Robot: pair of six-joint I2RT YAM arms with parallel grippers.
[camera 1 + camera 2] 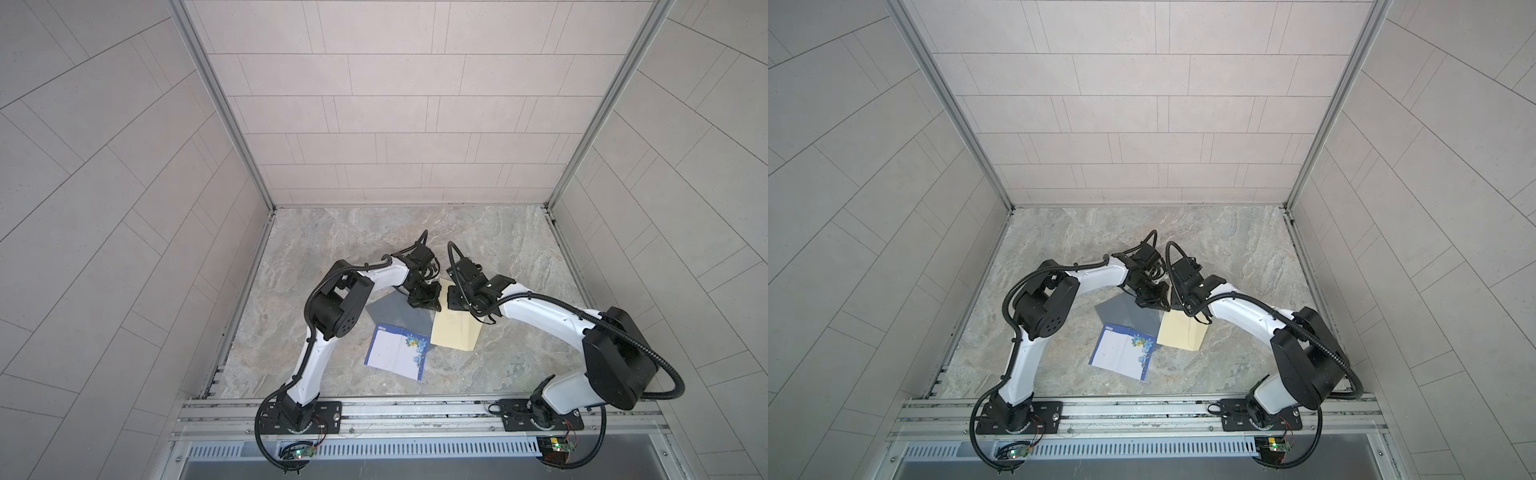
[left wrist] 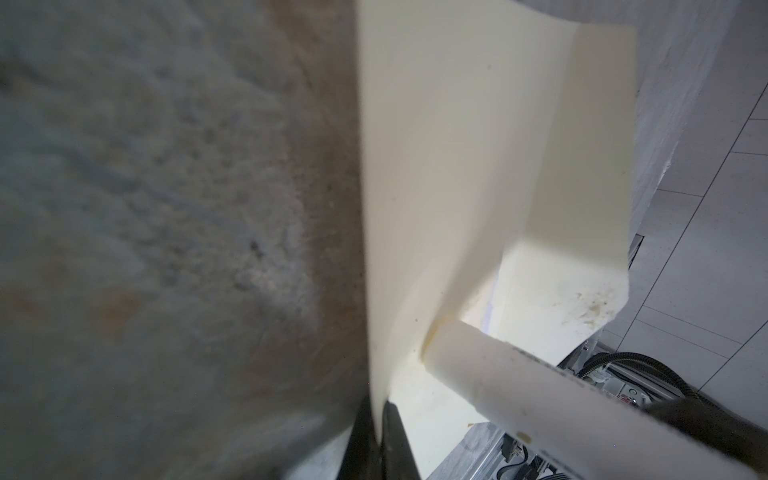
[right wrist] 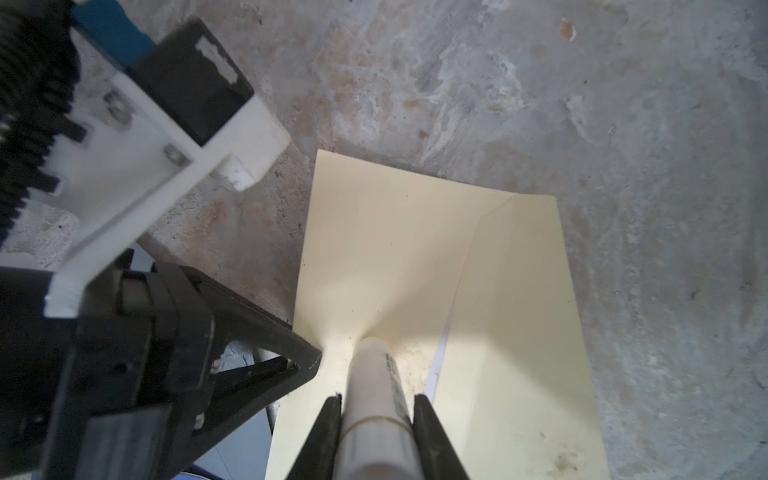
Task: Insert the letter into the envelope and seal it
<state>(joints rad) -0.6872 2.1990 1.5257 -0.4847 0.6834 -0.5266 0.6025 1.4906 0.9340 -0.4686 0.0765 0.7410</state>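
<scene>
1 cream envelope (image 1: pixel 453 332) lies on the marble table (image 1: pixel 498 249) w/ flap lifted. L gripper (image 2: pixel 380 415) is pinched tight on the flap's edge; R gripper (image 3: pixel 376 405) clamps 1 white glue stick (image 3: pixel 374 374), tip on the flap's inner face. 1 blue-edged floral sheet (image 1: pixel 397 353) & 1 grey sheet (image 1: pixel 390 309) lie flat just beside the envelope, touching each other.

Bent inward, left arm (image 1: pixel 386 276) and right arm (image 1: pixel 536 311) nearly meet; left jaws pinched together, right jaws gripping.
</scene>
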